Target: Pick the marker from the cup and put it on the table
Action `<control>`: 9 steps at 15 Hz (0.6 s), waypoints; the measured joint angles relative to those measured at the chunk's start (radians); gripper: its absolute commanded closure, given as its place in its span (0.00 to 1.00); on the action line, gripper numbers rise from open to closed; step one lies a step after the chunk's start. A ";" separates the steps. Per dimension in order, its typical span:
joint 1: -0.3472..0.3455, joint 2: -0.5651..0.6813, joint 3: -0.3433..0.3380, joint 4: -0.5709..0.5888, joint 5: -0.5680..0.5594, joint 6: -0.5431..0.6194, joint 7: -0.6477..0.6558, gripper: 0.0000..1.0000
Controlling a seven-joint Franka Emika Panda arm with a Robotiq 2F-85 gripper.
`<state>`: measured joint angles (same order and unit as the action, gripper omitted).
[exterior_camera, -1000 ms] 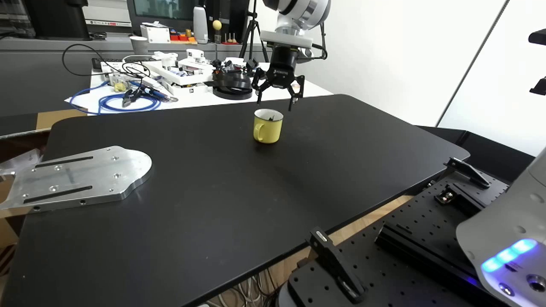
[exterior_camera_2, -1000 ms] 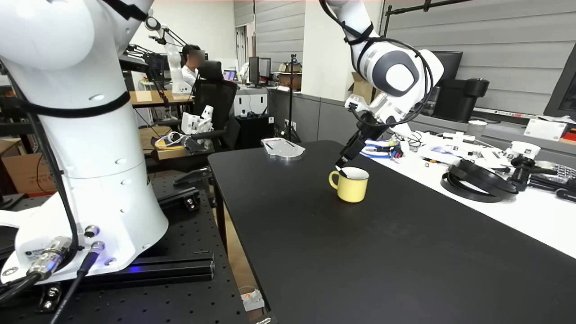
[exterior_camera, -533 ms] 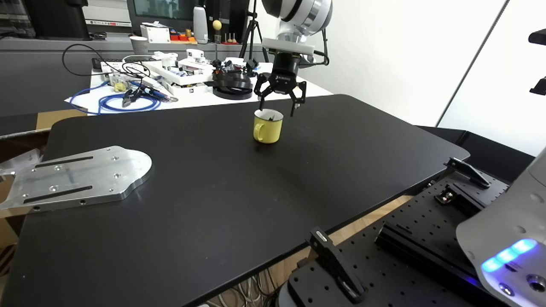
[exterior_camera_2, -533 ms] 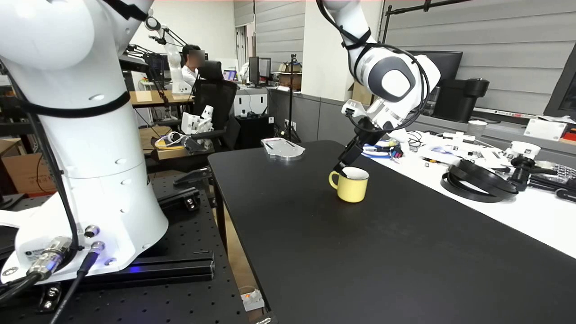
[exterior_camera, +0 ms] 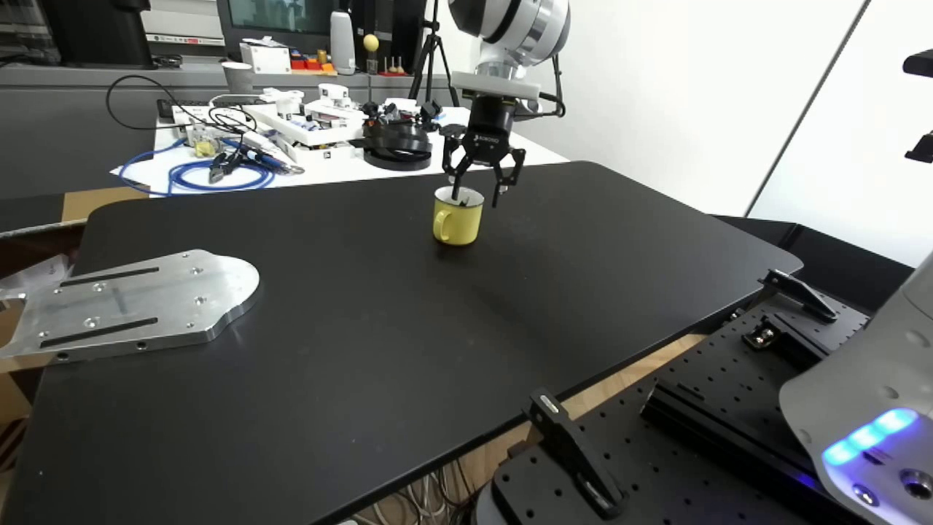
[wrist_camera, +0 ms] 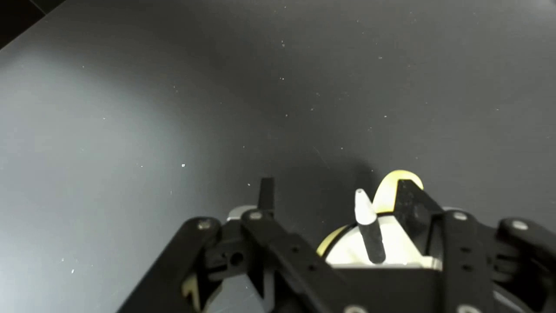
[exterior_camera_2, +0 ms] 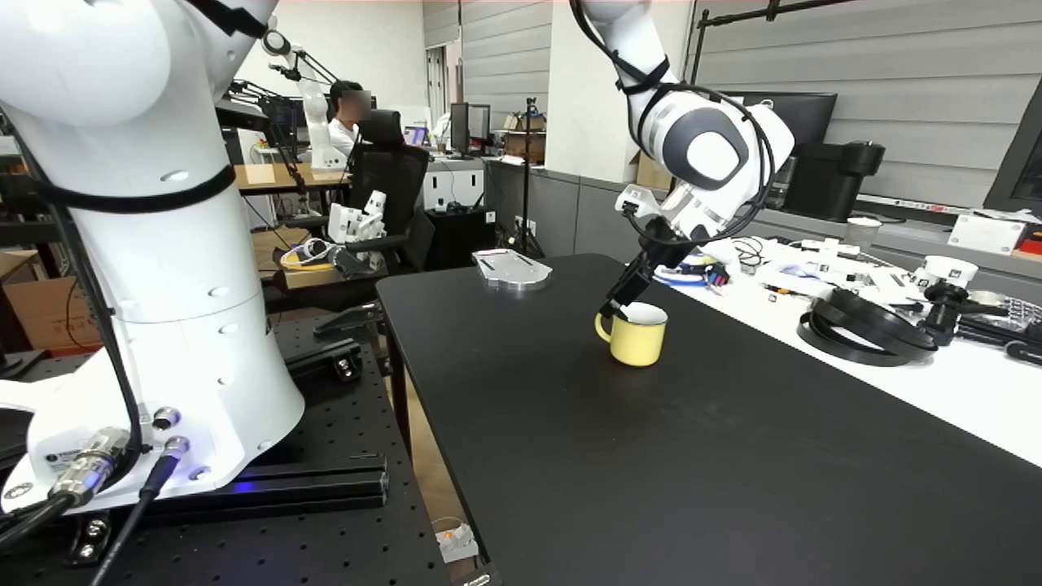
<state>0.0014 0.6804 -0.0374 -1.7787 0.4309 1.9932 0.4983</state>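
The yellow cup (exterior_camera: 458, 227) stands upright on the black table (exterior_camera: 364, 350); it also shows in an exterior view (exterior_camera_2: 639, 342). In the wrist view the marker (wrist_camera: 370, 234), dark with a white tapered tip, leans in the cup (wrist_camera: 397, 248) and sticks up past its rim. My gripper (wrist_camera: 336, 187) is open, with the marker between its fingers, nearer the right one. The right finger hides part of the cup and its handle. In an exterior view one fingertip of the gripper (exterior_camera: 476, 197) overlaps the cup's mouth. The cup's lower inside is hidden in the wrist view.
A silver metal plate (exterior_camera: 146, 299) lies at one end of the table; it also shows in an exterior view (exterior_camera_2: 511, 268). A white table (exterior_camera_2: 814, 350) with cables, white parts and a black round object (exterior_camera_2: 863, 325) adjoins the black table's far edge.
My gripper has moved down toward the cup, its fingertips now at rim height. The fingers look closer together in an exterior view. The cup has not moved.
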 measured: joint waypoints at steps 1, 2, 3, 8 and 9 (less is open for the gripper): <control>0.000 0.000 0.000 -0.002 0.000 0.001 -0.003 0.64; 0.000 0.000 0.000 -0.003 -0.001 0.003 -0.006 0.72; 0.001 0.000 0.000 -0.004 -0.001 0.006 -0.009 0.78; 0.008 0.000 0.000 -0.005 -0.002 0.027 -0.015 1.00; 0.009 -0.001 0.001 -0.005 -0.002 0.027 -0.019 0.98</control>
<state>0.0102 0.6792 -0.0360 -1.7837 0.4288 2.0204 0.4797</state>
